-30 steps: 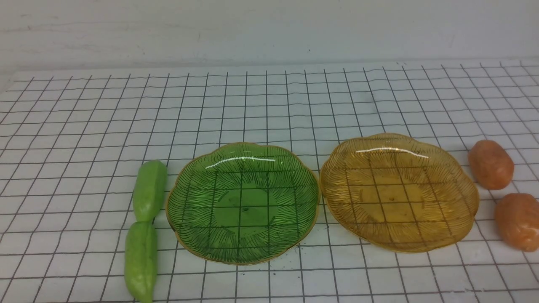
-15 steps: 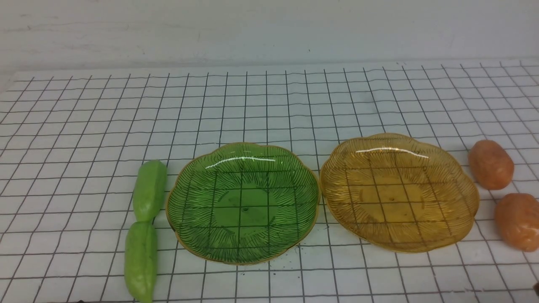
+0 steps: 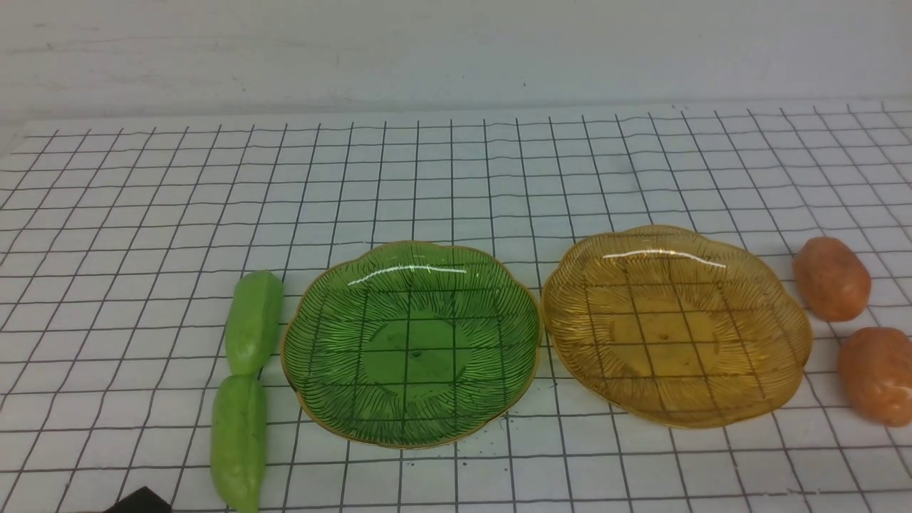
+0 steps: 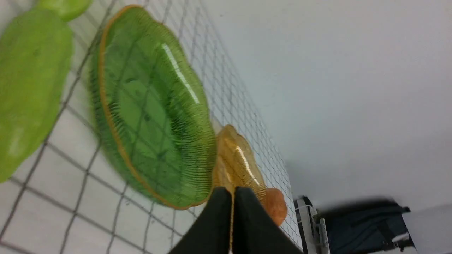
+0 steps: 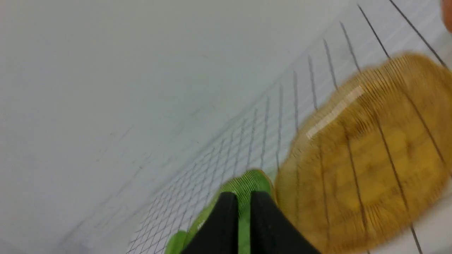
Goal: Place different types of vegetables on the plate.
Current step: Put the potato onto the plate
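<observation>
- Bench (image 3: 142, 214) covered by a white sheet with a black grid; pale wall (image 3: 427, 50) behind the far edge.
- Green plate (image 3: 410, 345), clear ribbed glass with a scalloped gold rim, sits near the middle of the near edge. Nothing on it.
- Amber plate (image 3: 677, 326), same pattern, is just beside the green one on its right. The rims are close; cannot tell whether they touch. Also bare.
- Far pepper (image 3: 254, 322), light green, lies just beside the green plate's left rim, long axis running from far edge to near edge.
- Near pepper (image 3: 239, 442) lies in line with it, closer to the near edge. The two peppers meet end to end.
- Far potato (image 3: 832, 278), orange-brown, lies near the amber plate's right rim, toward the right edge, not touching the plate.
- Near potato (image 3: 878, 375) is next to it, closer to the near edge, with a small gap between the two.
- All four vegetables are on the grid sheet, none on a plate.
- Left fingers (image 4: 215, 225), black, are clenched together and grasp nothing. They point over the bench toward the plates.
- Right fingers (image 5: 222, 225), black, are drawn in to a narrow slit with nothing between them. Both plates lie beyond them, blurred.
- Black wedge (image 3: 142, 501) shows at the near edge, left of the near pepper; too little shows to name it.
</observation>
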`<act>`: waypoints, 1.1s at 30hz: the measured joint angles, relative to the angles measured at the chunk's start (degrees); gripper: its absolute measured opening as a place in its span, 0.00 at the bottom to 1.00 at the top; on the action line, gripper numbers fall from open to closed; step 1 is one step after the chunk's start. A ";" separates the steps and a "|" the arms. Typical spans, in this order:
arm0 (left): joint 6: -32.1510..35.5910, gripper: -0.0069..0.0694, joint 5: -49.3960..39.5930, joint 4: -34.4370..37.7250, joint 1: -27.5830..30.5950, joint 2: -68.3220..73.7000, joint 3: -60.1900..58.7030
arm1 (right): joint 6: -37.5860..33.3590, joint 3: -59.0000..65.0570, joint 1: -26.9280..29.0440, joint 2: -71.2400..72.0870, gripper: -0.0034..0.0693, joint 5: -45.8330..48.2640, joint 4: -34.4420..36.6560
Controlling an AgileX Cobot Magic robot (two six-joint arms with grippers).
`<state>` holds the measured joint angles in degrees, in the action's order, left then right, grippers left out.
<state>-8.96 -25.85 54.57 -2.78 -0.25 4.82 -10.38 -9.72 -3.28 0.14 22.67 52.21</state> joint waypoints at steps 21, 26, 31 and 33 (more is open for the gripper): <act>12.27 0.09 -26.39 -29.04 0.00 53.04 23.42 | 28.89 -26.77 0.00 -57.73 0.15 25.60 -62.22; 16.07 0.09 -26.15 -29.22 0.00 56.41 24.79 | 33.57 -29.91 0.00 -68.70 0.30 19.32 -68.94; 17.23 0.10 -26.02 -29.22 0.00 56.45 24.84 | 40.09 -33.57 0.00 -76.05 0.55 14.73 -72.83; 17.63 0.10 -26.02 -29.22 0.00 56.45 24.84 | 42.79 -34.20 0.00 -78.57 0.65 13.63 -74.93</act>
<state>8.68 -51.87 25.35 -2.78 56.20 29.66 32.41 -43.93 -3.28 -78.43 36.29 -22.72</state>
